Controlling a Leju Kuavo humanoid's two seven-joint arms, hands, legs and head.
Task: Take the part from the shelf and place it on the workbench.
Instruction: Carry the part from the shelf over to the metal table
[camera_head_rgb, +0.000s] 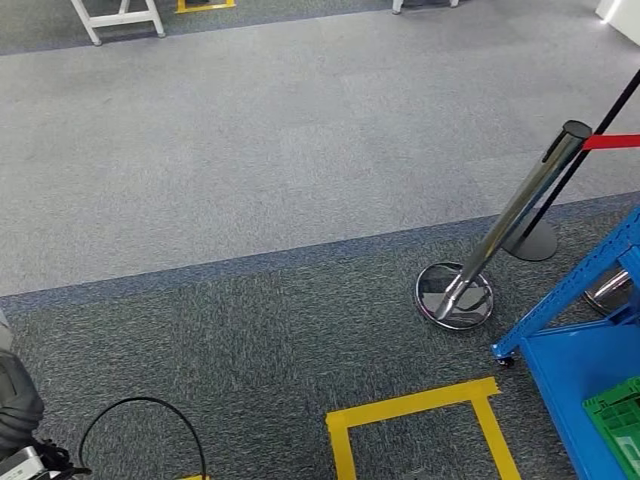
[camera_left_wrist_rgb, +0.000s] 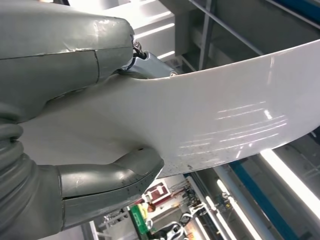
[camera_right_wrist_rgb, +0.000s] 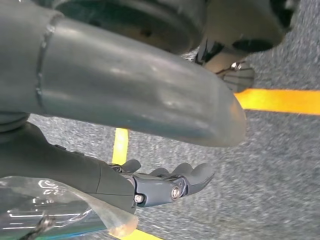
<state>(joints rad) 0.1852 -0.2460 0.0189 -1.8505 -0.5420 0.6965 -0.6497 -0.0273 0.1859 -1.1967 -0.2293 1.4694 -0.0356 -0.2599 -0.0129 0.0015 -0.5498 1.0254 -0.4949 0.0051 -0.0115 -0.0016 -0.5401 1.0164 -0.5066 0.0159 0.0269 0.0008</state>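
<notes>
The part (camera_left_wrist_rgb: 211, 115) is a long, curved, glossy white panel, seen in the left wrist view. My left hand (camera_left_wrist_rgb: 41, 90) grips one end of it, with the thick grey thumb (camera_left_wrist_rgb: 113, 180) on one face and the fingers on the other. My right hand (camera_right_wrist_rgb: 151, 185) hangs over the grey carpet with its dark fingers stretched out and nothing in them. A corner of the blue shelf (camera_head_rgb: 581, 380) shows at the lower right of the head view, with a green crate (camera_head_rgb: 619, 420) on it.
A tilted chrome stanchion (camera_head_rgb: 498, 230) with a red belt stands just left of the shelf. A yellow tape square (camera_head_rgb: 415, 410) marks the carpet ahead. A black cable loop (camera_head_rgb: 143, 420) lies at the lower left. White table legs (camera_head_rgb: 121, 18) stand far off.
</notes>
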